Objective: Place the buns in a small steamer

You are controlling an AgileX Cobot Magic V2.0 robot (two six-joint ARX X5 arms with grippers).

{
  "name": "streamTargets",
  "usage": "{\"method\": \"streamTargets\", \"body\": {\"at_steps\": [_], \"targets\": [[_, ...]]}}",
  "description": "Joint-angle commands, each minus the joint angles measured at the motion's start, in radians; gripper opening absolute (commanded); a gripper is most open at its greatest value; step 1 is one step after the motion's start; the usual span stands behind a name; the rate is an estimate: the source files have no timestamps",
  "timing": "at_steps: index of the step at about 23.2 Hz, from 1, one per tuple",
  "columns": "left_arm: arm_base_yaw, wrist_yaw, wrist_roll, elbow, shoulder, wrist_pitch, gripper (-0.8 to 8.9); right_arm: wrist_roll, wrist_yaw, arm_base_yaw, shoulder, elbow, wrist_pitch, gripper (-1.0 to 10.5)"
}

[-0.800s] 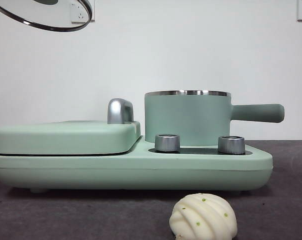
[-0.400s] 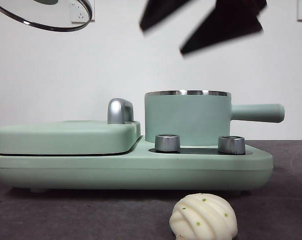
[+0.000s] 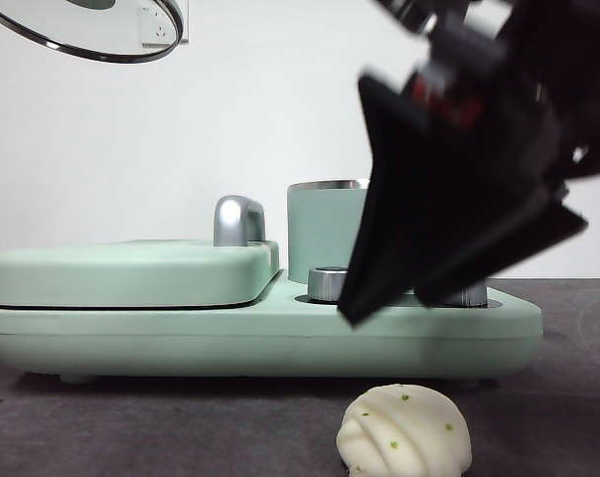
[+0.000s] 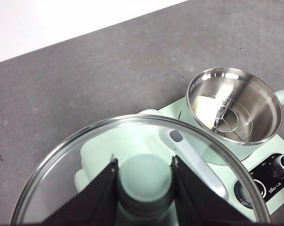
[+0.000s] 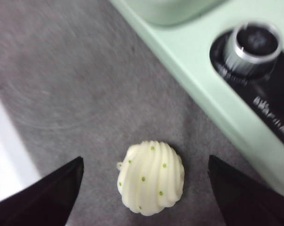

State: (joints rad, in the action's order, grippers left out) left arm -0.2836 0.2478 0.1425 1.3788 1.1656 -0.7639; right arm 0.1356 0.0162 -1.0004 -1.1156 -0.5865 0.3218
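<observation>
Above the ridged bun (image 5: 151, 177) on the counter (image 5: 62, 84), the right end effector (image 5: 144, 186) hangs spread apart, poised to descend and grasp; the left end effector (image 4: 144, 176), at 10 o'clock, clamps the lid knob (image 4: 144, 181).

From my front feed, the right gripper (image 3: 379, 308) blocks most of the small steamer (image 3: 325, 234), handle included, plus one control knob (image 3: 466, 295). The speckled bun (image 3: 404, 434) gets clipped by the bottom edge. The glass lid (image 3: 131, 35) is cut off up top. On the right wrist feed everything's motion-blurred, dial (image 5: 252, 47) lettering unreadable. The smooth bun (image 4: 205, 109) sits half-hidden behind the steamer wall.
</observation>
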Motion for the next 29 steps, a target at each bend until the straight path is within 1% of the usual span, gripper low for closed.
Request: {"method": "streamTargets", "body": {"at_steps": [1,11,14,17,21,23,25,29], "targets": [[-0.002,0.004,0.003,0.017,0.000,0.024,0.15,0.014,-0.006,-0.011,-0.049,-0.007,-0.031,4.2],[-0.002,0.004,0.003,0.017,0.000,0.024,0.15,0.030,-0.006,-0.011,-0.195,-0.007,-0.048,4.1],[-0.002,0.004,0.003,0.017,0.000,0.024,0.15,0.052,-0.005,-0.011,-0.199,-0.007,-0.048,2.5],[-0.002,0.004,0.003,0.017,0.000,0.024,0.15,0.075,-0.005,-0.011,-0.199,-0.007,-0.035,2.3],[-0.002,0.004,0.003,0.017,0.000,0.024,0.15,0.107,0.040,-0.011,-0.166,-0.016,-0.028,2.2],[-0.002,0.004,0.003,0.017,0.000,0.023,0.15,0.146,0.040,-0.011,-0.115,-0.034,0.008,2.2],[-0.002,0.004,0.003,0.017,0.000,0.024,0.15,0.174,0.040,-0.009,-0.051,-0.073,0.090,2.2],[-0.002,0.004,0.003,0.017,0.000,0.024,0.15,0.200,0.036,-0.002,0.047,-0.232,0.336,2.2]]}}
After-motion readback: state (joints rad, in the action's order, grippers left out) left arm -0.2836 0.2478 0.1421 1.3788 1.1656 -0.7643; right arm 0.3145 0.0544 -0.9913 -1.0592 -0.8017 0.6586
